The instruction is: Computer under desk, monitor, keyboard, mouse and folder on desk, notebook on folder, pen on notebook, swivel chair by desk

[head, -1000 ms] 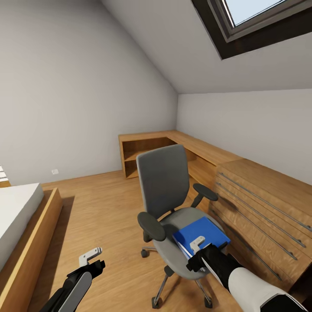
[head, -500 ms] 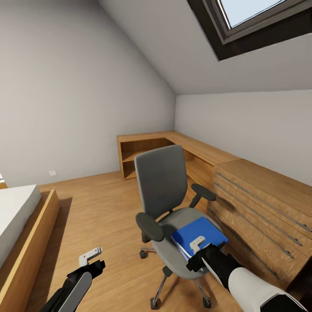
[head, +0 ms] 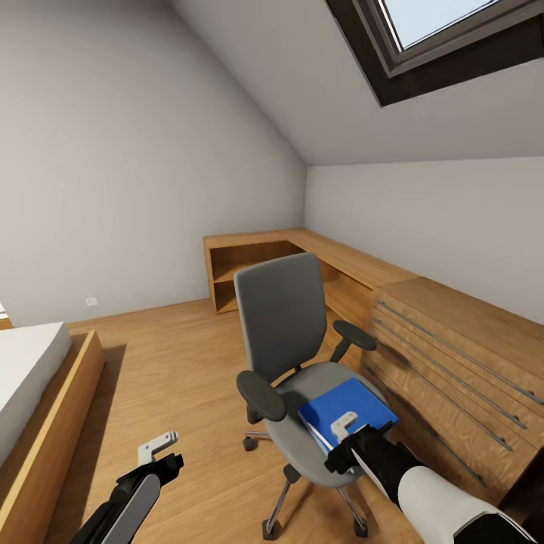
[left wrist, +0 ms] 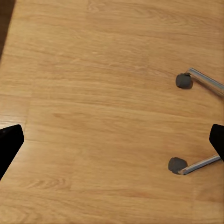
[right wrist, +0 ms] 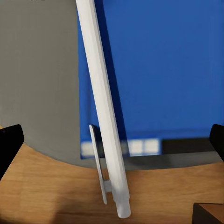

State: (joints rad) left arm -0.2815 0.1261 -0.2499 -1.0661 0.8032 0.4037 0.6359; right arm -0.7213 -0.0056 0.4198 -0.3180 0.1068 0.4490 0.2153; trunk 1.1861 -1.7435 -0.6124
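From the head view, the left gripper [head: 160, 447] hangs low over the oak plank floor [head: 181, 378], beside the bed [head: 30, 378] at the room's left edge; the left wrist view has its dark fingertips [left wrist: 10, 142] set wide apart, released, nothing between them, and beneath them two castors of the chair's chrome base [left wrist: 200, 163] on bare planks, which the head view half hides under the seat; one swivel chair [head: 283, 332], grey with two black armrests, stands mid-floor in front of the low oak cabinets [head: 423, 317]; one bright blue folder [head: 347, 408] lies flat on its seat, reaching the seat's front right edge; the right gripper [head: 346, 423] sits just above the folder's near corner; the right wrist view looks down on the folder [right wrist: 158, 70] and the grey seat [right wrist: 39, 79], with a long white pen [right wrist: 103, 116] standing close before the lens and crossing the folder's edge; the dark fingertips lie far apart at the frame's sides, so the hand is released; whether the pen touches anything I cannot tell; one dark-framed skylight [head: 453, 45] sits upper right; no writing can be read anywhere.
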